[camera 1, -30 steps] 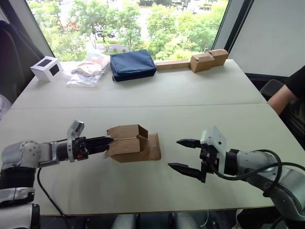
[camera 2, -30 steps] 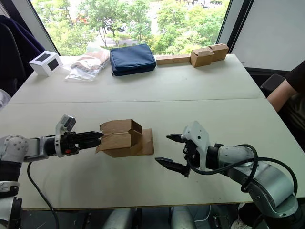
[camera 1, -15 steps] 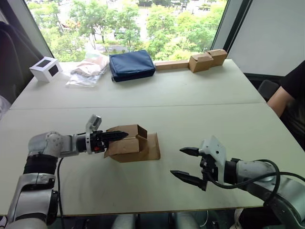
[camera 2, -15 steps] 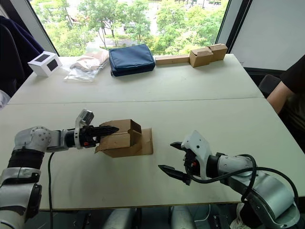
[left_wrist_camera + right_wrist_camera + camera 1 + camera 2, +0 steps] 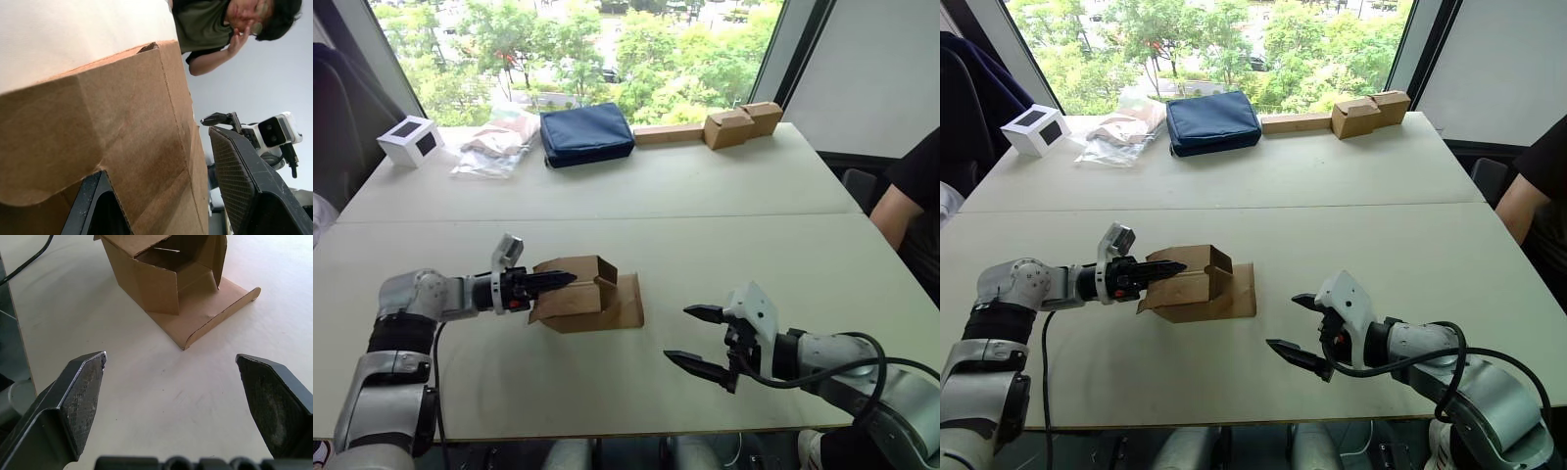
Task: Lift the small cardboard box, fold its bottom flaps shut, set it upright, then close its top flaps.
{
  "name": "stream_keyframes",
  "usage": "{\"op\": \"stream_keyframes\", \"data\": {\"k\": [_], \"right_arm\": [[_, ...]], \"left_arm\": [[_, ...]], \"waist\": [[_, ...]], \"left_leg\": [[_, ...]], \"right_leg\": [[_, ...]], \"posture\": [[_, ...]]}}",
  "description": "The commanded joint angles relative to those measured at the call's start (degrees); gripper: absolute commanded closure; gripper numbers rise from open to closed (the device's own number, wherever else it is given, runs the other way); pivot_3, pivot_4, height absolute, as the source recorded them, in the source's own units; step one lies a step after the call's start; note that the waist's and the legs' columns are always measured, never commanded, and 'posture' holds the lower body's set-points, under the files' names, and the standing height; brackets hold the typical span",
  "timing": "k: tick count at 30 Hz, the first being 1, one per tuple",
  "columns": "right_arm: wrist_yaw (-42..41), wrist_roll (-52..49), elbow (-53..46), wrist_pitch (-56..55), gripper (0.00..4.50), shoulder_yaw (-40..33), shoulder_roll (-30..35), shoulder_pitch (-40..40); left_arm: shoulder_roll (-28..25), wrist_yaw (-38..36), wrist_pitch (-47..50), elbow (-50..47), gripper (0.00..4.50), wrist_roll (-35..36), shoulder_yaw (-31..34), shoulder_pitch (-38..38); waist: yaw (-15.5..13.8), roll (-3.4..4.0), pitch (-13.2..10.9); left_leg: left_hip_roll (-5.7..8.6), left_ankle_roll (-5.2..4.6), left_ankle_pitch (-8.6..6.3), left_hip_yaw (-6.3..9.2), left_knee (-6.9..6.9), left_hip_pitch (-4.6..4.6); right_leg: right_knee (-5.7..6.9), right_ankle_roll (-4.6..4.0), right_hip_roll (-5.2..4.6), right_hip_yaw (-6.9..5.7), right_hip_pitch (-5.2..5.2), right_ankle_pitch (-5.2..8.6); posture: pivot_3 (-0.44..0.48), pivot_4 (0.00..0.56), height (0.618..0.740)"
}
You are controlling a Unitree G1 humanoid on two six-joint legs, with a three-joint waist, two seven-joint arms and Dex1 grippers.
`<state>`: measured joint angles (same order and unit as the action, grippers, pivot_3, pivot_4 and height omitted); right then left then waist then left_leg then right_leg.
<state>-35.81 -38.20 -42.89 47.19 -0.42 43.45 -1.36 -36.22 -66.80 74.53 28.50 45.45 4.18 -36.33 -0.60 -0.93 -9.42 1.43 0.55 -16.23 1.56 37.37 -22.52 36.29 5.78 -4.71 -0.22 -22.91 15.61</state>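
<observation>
The left end effector (image 5: 551,281) has its fingers straddling the top wall of the small cardboard box (image 5: 582,294), which lies on its side mid-bench (image 5: 705,196). The right end effector (image 5: 697,338), fingers spread wide, hovers apart, toward the bench's front edge.

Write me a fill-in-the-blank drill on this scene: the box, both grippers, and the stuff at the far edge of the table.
1. The small cardboard box lies on its ____ on the table.
2. The right gripper is ____ and holds nothing.
3. The left gripper touches the box's ____ end.
4. The navy pouch lies beside a clear ____ bag.

Missing words: side; open; left; plastic
</observation>
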Motion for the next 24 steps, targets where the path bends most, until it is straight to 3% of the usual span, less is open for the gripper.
{"op": "stream_keyframes", "data": {"k": [1, 3, 6, 13, 19, 21, 24], "right_arm": [[-0.03, 0.44, -0.33, -1.16, 0.00, 0.35, -0.63, 0.51], [0.01, 0.66, -0.30, -1.13, 0.00, 0.64, -0.74, 0.62], [-0.05, 1.24, -0.49, -1.09, 0.00, 1.18, -0.62, 0.52], [0.68, -0.11, -0.82, -0.41, 0.00, 0.39, -1.82, 1.47], [7.60, -11.74, 2.58, 2.39, 0.00, -8.04, -10.23, 8.71], [13.12, -14.60, 5.81, 2.01, 0.00, -11.04, -14.37, 14.94], [19.81, -13.58, 11.18, -0.03, 0.77, -12.79, -19.60, 22.67]], "left_arm": [[0.18, -0.85, -0.70, 0.75, 2.73, -0.11, 1.13, -1.77], [0.49, -0.84, -0.75, 1.20, 3.21, -0.07, 1.29, -2.06], [0.81, -1.13, -1.61, 1.14, 4.45, -0.23, 1.10, -1.98], [-0.07, -1.43, -3.14, -3.35, 4.45, 0.63, 2.01, -1.57], [-2.29, -2.12, -7.16, -10.68, 4.45, 1.71, 5.30, -3.95], [-3.99, -3.50, -10.78, -15.86, 4.45, 0.45, 4.13, -6.13], [-5.44, -4.65, -14.29, -16.65, 4.50, -0.83, 3.42, -10.89]], "waist": [[0.00, 0.00, 0.00], [0.02, 0.00, 0.00], [0.02, 0.00, 0.00], [0.02, 0.00, 0.00], [0.11, -0.03, -0.02], [0.19, -0.05, -0.03], [0.17, -0.04, -0.03]], "left_leg": [[0.00, 0.00, 0.00, 0.00, 0.00, 0.00], [0.00, 0.00, 0.00, 0.00, 0.01, 0.00], [0.00, 0.00, 0.00, 0.01, 0.01, 0.00], [-0.01, 0.00, 0.00, 0.01, 0.03, 0.00], [-0.05, 0.01, 0.01, 0.05, 0.05, 0.01], [-0.07, 0.02, 0.01, 0.05, 0.04, 0.01], [-0.07, 0.16, 0.09, 0.05, -0.01, 0.00]], "right_leg": [[0.00, 0.00, 0.00, 0.00, 0.00, 0.00], [0.00, 0.00, 0.01, 0.00, 0.00, 0.00], [0.02, 0.01, 0.02, 0.00, 0.00, 0.00], [0.02, 0.01, 0.02, 0.00, 0.00, 0.00], [0.04, 0.01, -0.01, 0.00, 0.01, -0.01], [0.04, 0.01, -0.07, 0.01, 0.01, -0.01], [0.06, 0.01, -0.08, 0.03, -0.06, -0.01]], "posture": [[0.000, 0.150, 0.737], [0.000, 0.150, 0.737], [0.000, 0.150, 0.737], [0.000, 0.150, 0.737], [0.000, 0.150, 0.737], [0.000, 0.150, 0.737], [0.000, 0.150, 0.737]]}}
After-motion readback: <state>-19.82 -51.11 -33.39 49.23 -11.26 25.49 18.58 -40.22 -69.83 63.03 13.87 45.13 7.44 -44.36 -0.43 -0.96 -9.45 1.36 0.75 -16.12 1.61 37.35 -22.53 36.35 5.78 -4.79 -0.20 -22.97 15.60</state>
